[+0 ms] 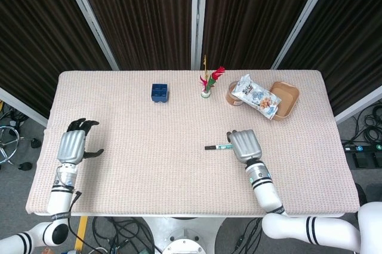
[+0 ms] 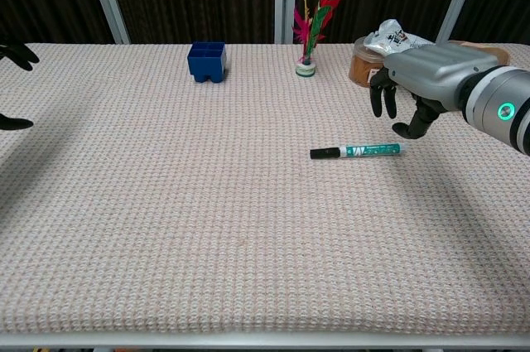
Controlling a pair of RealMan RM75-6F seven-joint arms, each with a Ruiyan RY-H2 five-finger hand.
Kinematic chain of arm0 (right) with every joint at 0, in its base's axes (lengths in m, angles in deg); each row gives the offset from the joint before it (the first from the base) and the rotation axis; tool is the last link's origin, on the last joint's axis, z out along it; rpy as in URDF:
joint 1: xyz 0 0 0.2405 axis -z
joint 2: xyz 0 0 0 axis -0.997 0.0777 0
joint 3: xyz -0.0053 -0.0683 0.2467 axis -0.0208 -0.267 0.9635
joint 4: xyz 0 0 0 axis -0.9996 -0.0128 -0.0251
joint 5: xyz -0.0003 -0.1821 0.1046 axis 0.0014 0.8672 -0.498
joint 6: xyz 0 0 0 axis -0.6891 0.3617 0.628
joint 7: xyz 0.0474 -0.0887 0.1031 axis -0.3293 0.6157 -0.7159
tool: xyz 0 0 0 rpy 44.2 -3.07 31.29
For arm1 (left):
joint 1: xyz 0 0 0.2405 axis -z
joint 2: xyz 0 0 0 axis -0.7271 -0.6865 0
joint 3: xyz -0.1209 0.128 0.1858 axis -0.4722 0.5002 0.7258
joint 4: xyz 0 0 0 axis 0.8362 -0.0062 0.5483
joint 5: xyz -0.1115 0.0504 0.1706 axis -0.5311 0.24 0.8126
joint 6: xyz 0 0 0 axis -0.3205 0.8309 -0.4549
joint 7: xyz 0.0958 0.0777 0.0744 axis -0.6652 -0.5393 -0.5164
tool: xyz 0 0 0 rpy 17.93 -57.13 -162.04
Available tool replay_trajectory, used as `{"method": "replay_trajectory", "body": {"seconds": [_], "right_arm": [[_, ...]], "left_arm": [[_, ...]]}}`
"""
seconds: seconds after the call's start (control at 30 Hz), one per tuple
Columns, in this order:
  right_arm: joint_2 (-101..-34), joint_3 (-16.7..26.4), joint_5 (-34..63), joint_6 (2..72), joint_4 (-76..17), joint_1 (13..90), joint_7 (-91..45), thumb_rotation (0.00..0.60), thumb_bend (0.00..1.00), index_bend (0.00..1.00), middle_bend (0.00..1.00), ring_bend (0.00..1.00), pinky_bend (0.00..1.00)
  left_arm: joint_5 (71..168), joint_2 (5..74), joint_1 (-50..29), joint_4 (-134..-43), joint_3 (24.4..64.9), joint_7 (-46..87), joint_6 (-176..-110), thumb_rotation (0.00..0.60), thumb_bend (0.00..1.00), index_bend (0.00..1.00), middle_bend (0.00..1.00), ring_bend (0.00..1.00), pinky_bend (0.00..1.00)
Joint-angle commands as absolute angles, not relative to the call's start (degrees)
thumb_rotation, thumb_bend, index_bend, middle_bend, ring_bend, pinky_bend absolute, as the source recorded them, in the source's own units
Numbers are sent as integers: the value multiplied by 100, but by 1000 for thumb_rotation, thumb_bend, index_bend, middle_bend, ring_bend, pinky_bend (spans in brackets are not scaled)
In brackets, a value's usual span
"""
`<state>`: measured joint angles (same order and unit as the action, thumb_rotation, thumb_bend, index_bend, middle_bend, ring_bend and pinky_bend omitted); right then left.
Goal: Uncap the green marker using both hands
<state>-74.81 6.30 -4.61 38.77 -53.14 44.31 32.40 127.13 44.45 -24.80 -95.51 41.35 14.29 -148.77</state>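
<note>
The green marker (image 2: 358, 151) (image 1: 217, 146) lies flat on the woven cloth right of the table's middle, its black cap pointing left. My right hand (image 2: 422, 77) (image 1: 244, 144) hovers palm down over the marker's green right end, fingers apart and hanging down, holding nothing. In the chest view its fingertips (image 2: 391, 107) stay clear above the marker. My left hand (image 1: 72, 145) floats near the table's left edge, fingers spread and empty; only its dark fingertips (image 2: 18, 54) show at the chest view's left border.
A blue box (image 2: 207, 60) stands at the back left of centre. A feather shuttlecock (image 2: 308, 45), a brown jar (image 2: 368, 67), a snack bag (image 1: 255, 96) and a tan bowl (image 1: 287, 98) line the back right.
</note>
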Motion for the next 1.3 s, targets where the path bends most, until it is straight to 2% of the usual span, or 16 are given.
{"method": "replay_trajectory", "body": {"seconds": [0.03,0.13,0.23,0.43,0.6,1.3], "right_arm": [[-7471,558,-380,3980,-5271,4418,3220,600,277,505,485,932,993],[-7477,504,-345,4058,-5158,4422,3183,600,278,543,511,932,993],[-7451,455,-468,3941,-5023,4415,3111,600,276,548,496,930,993],[-7482,384,-788,3490,-4642,4311,2935,600,262,470,421,916,993],[-7636,359,-736,3422,-4375,4252,2752,600,247,428,393,912,993],[-8445,337,-693,3502,-3480,4146,2542,600,271,445,427,912,993]], "left_arm": [[12726,4447,-2493,-9490,4170,1517,-14834,600,29,250,244,122,148],[12742,4448,-2499,-9450,4197,1588,-14804,600,29,250,244,122,148],[12762,4448,-2500,-9425,4216,1626,-14790,600,29,250,244,122,148],[12779,4450,-2470,-9407,4238,1643,-14723,600,29,250,244,122,148],[12802,4429,-2449,-9412,4251,1636,-14696,600,29,250,244,122,149],[12802,4400,-2440,-9466,4275,1559,-14712,600,28,254,244,122,152]]}}
